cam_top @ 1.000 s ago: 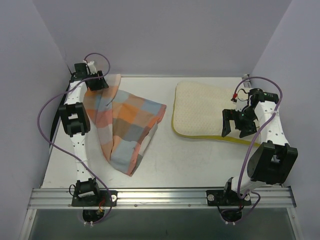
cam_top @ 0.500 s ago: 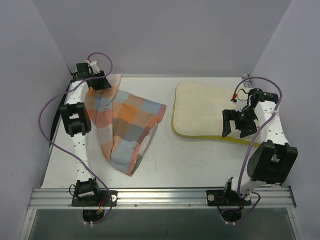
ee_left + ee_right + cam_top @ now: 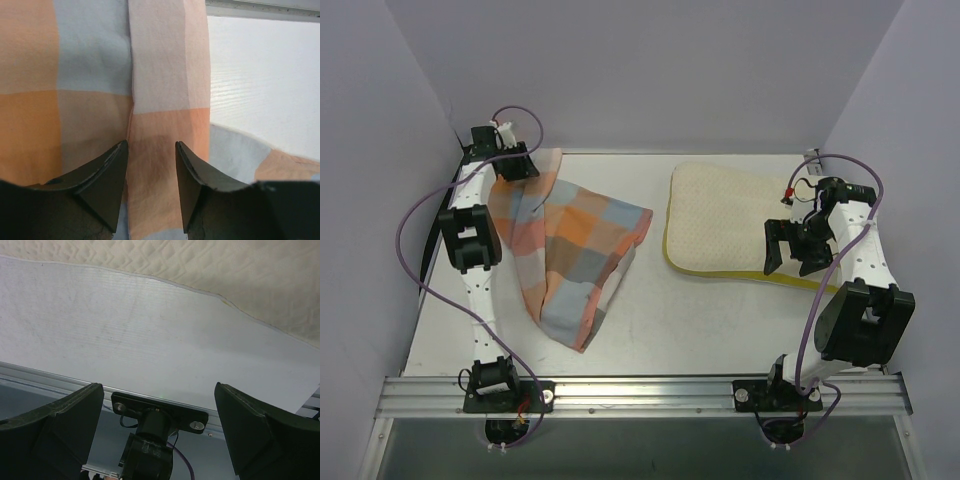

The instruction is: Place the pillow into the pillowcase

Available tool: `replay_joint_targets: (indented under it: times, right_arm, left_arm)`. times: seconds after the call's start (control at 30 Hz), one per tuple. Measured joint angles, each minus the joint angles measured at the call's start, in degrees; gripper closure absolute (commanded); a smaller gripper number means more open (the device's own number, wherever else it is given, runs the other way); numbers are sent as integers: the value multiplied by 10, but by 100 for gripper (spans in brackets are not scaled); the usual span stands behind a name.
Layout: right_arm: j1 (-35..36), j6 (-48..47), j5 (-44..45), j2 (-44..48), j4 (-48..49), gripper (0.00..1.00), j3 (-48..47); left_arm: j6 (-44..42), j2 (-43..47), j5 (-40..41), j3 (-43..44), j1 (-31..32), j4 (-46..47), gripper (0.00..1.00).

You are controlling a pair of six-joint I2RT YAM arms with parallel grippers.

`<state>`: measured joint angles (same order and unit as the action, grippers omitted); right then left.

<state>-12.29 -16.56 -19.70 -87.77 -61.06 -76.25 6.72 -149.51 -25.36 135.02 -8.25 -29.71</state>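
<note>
Nearest, the right gripper (image 3: 794, 256) hovers, fingers wide apart, over the near edge of the cream-white quilted pillow (image 3: 720, 210) on the right of the white table (image 3: 700, 320). At the far left, the left gripper (image 3: 151, 147) reaches down, its half-apart fingers straddling a fold of the rumpled orange, grey and blue checked cloth pillowcase (image 3: 575, 250); whether they pinch it cannot be told. Catching both layers would probably keep its mouth shut.

Left tool (image 3: 150, 146) half-closed; right tool (image 3: 159, 387) spread wide

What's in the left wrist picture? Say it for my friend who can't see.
The left gripper hangs close over the orange, grey and blue checked pillowcase, its two dark fingers apart with a strip of cloth between them. White table shows at the upper right.
</note>
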Motion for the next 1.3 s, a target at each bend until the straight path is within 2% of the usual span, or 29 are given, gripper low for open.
replay_joint_targets:
  times: [0.2, 0.33, 0.43, 0.53, 0.57, 0.73, 0.87, 1.0, 1.17, 1.3]
  right_arm:
    - [0, 0, 0, -3, 0, 0, 0]
    - [0, 0, 0, -3, 0, 0, 0]
    - [0, 0, 0, -3, 0, 0, 0]
    - [0, 0, 0, -3, 0, 0, 0]
    - [0, 0, 0, -3, 0, 0, 0]
    - [0, -2, -2, -3, 0, 0, 0]
    - [0, -6, -10, -3, -1, 0, -1]
    - [0, -16, -26, -3, -1, 1, -4]
    - [0, -26, -54, -3, -4, 2, -5]
    - [4, -33, -72, -3, -6, 2, -5]
  left_arm:
    - [-1, -2, 0, -2, -5, 0, 51]
    - [0, -5, 1, -3, -5, 0, 59]
    - [1, -6, 0, -3, -5, 0, 70]
    - [3, -6, -2, -3, -5, 0, 97]
    - [3, -6, -5, -4, -5, 0, 100]
    - [7, 6, -11, -19, -9, -4, 100]
    - [15, 71, -12, -61, -32, -28, 100]
    - [13, 201, -8, -141, -95, -58, 100]
    - [-38, 415, 12, -334, -248, -64, 100]
    - [-122, 488, 43, -466, -345, -101, 100]
